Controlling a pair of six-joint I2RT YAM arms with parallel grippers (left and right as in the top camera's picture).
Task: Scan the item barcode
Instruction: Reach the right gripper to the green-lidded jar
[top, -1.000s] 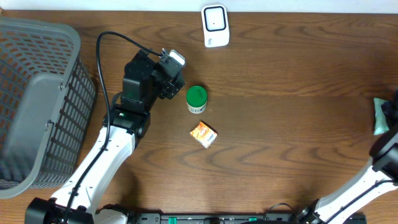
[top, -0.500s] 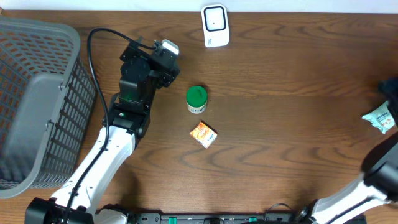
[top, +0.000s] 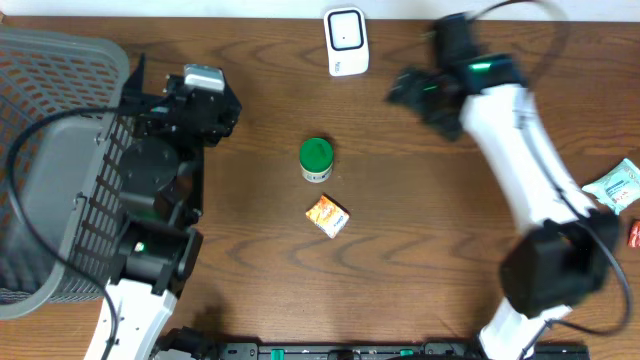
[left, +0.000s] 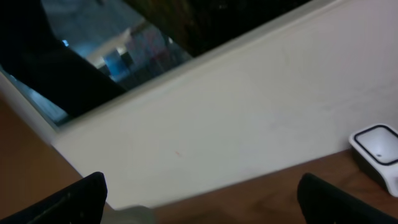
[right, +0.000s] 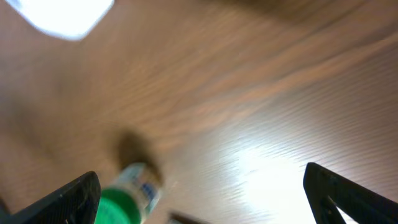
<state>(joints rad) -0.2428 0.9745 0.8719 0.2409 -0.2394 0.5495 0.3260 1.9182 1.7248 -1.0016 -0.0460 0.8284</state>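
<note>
Right arm swung toward scanner; basket left.

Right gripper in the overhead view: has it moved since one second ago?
Yes. The right gripper has swung from the picture's right edge far to the left and up, and is now close to the white scanner.

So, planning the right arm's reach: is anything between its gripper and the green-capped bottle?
Nothing visible. Bare table lies between the open right gripper and the bottle. The scanner stands off that line, nearer the wall, and the orange box lies on the bottle's other side.
</note>
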